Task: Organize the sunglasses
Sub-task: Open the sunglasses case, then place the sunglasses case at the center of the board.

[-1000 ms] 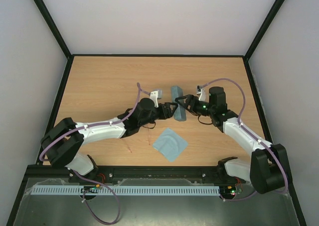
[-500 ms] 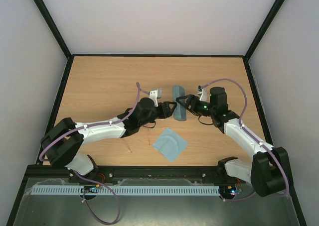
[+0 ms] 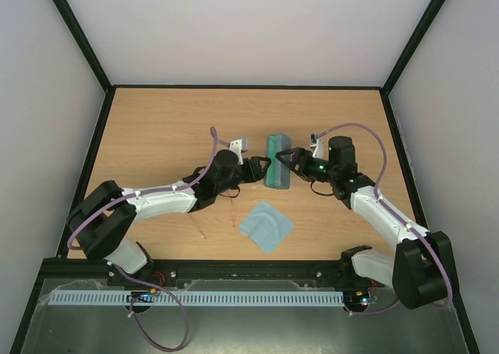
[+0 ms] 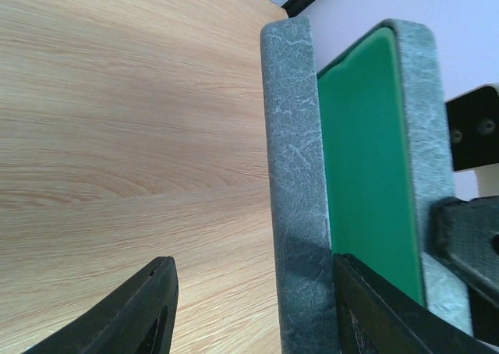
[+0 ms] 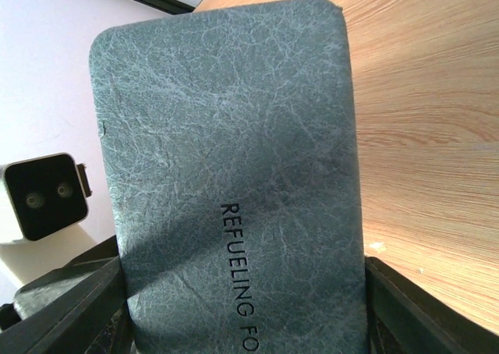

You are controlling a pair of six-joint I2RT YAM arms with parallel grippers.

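The grey-blue case (image 3: 277,171) lies mid-table with its lid partly raised, showing the green lining (image 4: 362,175). My right gripper (image 3: 288,164) is shut across the case (image 5: 234,136), which fills the span between its fingers (image 5: 242,268). My left gripper (image 3: 262,169) is open (image 4: 253,272). Its right finger (image 4: 382,307) rests against the lining side of the case's grey wall (image 4: 296,175), and its left finger (image 4: 144,307) hangs apart over bare wood. The sunglasses (image 3: 234,217) show only as thin pink arms sticking out from under the left arm.
A light blue cloth (image 3: 266,225) lies flat on the table (image 3: 156,128) in front of the case. Black frame rails and pale walls border the table. The left wrist camera housing (image 5: 43,194) shows beside the case in the right wrist view.
The case's lid has come up, exposing green lining that was hidden before. My left gripper has narrowed a little and shifted slightly to the left at the case's edge. The right gripper kept its hold.
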